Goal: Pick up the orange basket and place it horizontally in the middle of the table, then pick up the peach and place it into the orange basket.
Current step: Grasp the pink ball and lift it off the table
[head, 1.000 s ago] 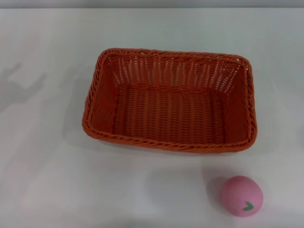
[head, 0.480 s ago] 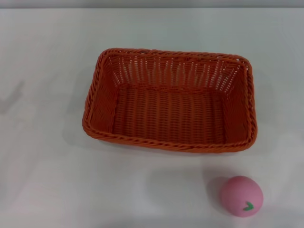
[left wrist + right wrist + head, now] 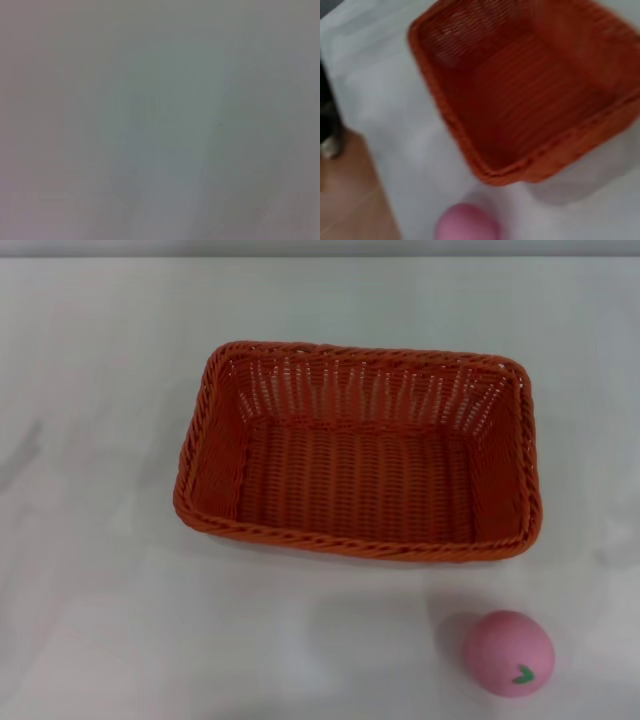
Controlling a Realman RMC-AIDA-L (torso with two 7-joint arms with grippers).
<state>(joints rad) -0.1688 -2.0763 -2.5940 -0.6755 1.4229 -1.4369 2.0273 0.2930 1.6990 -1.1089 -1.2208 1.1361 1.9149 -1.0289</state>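
Observation:
The orange basket lies lengthwise across the middle of the white table, empty inside. The pink peach rests on the table in front of the basket's right end, apart from it, its green leaf mark facing me. The right wrist view looks down on the basket with the peach just beyond one corner. Neither gripper shows in the head view, and neither wrist view shows fingers. The left wrist view holds only plain pale surface.
The table's far edge runs along the top of the head view. In the right wrist view the table's side edge gives way to brown floor and a dark object.
A faint shadow on the table at the far left has shrunk and drifted toward the edge. The basket and peach have not moved.

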